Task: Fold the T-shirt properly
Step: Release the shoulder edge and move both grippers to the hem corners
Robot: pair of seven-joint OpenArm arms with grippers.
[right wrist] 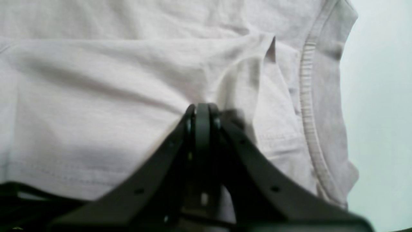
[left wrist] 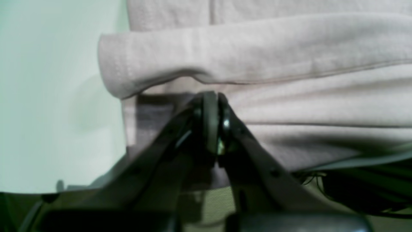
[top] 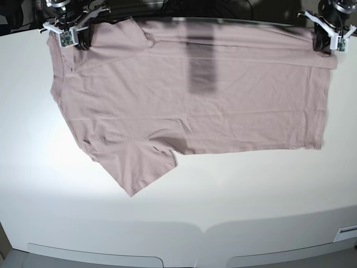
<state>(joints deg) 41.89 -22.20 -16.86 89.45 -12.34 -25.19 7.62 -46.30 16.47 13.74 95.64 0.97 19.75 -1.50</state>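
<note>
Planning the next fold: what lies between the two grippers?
Base view: only the mauve-pink cotton T-shirt spans from right gripper to left gripper.

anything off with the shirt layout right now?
Mostly fine: the T-shirt lies flat on the table, far edge already turned over into a band. One oddity: the near sleeve sticks out unfolded toward the front. Both the left gripper and right gripper are shut on the far edge.

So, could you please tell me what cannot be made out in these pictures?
- Base view: both pincer tips, hidden by wrist hardware.
- Left wrist view: cloth under the left pincer, hidden by its fingers.
- Right wrist view: cloth under the right pincer, hidden by its fingers.
</note>
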